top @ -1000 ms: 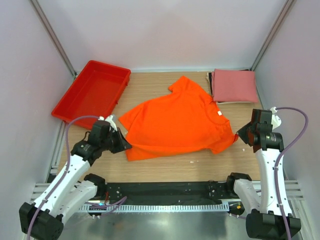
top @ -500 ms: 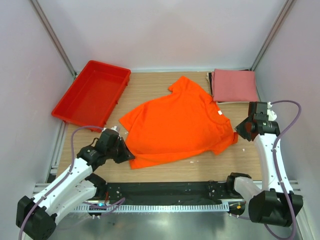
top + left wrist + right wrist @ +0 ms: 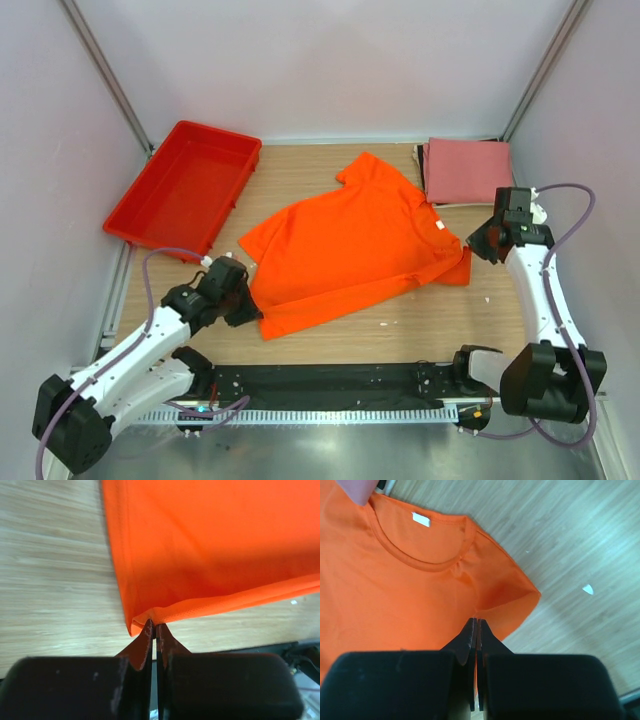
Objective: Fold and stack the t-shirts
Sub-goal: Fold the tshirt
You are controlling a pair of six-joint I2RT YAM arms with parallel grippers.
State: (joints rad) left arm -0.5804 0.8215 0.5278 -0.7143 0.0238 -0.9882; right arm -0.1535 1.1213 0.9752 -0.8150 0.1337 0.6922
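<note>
We are pinching the orange t-shirt (image 3: 350,250) at 2 ends. The left gripper (image 3: 243,306) is closed tight on its hem corner (image 3: 135,625), and the right gripper (image 3: 478,243) is closed on the edge of the sleeve (image 3: 505,595). The shirt is lying on the wooden table (image 3: 430,320) with its near edge lifted between both grippers, its long axis running from near left to far right. The folded pink t-shirt (image 3: 468,170) is sitting just beyond the right gripper. The red tray (image 3: 190,185) is lying far left, apart from the cloth.

Red tray (image 3: 190,188) far-left on wooden table (image 3: 310,165); white scrap (image 3: 588,589) on wood.
</note>
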